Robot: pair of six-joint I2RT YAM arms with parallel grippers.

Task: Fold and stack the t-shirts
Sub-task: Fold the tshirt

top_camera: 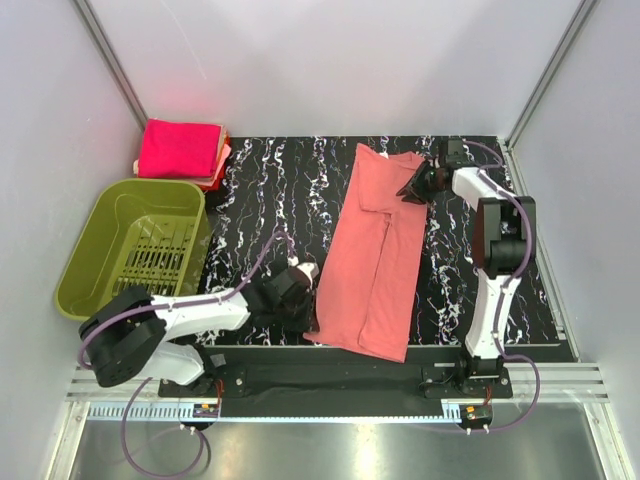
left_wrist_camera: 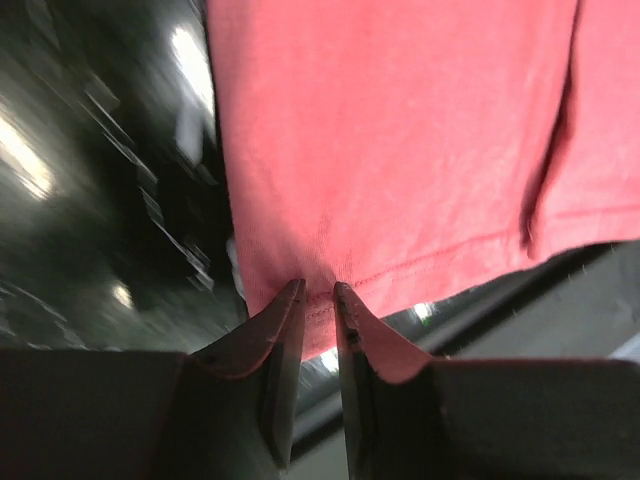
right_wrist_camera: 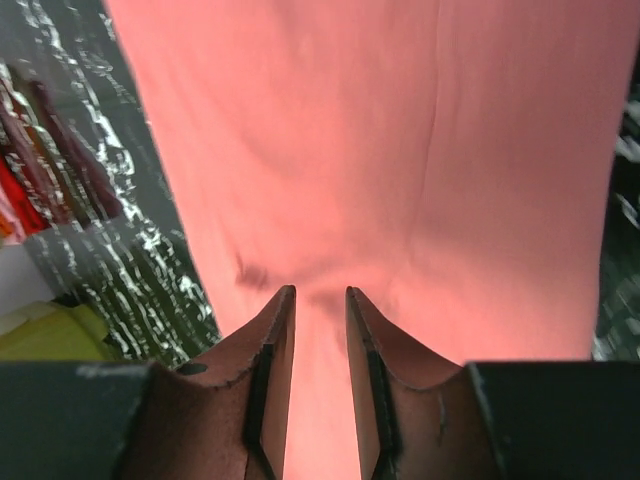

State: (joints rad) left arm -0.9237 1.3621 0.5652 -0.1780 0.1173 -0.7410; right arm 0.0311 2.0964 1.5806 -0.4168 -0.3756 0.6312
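A large salmon-coral t-shirt (top_camera: 375, 260) lies folded lengthwise into a long strip on the black marbled mat (top_camera: 270, 190). My left gripper (top_camera: 305, 290) is at the strip's near-left hem corner. In the left wrist view its jaws (left_wrist_camera: 318, 288) are part open at the hem of the shirt (left_wrist_camera: 400, 150). My right gripper (top_camera: 410, 188) is at the far, collar end. In the right wrist view its jaws (right_wrist_camera: 320, 292) are part open and closing at the shirt (right_wrist_camera: 380, 150). A stack of folded magenta-pink t-shirts (top_camera: 180, 150) sits at the far left corner.
An olive-green plastic basket (top_camera: 100, 250) stands left of the mat, just in front of the folded stack. White walls enclose the back and both sides. The arm bases sit on a black rail along the near edge (top_camera: 340, 378).
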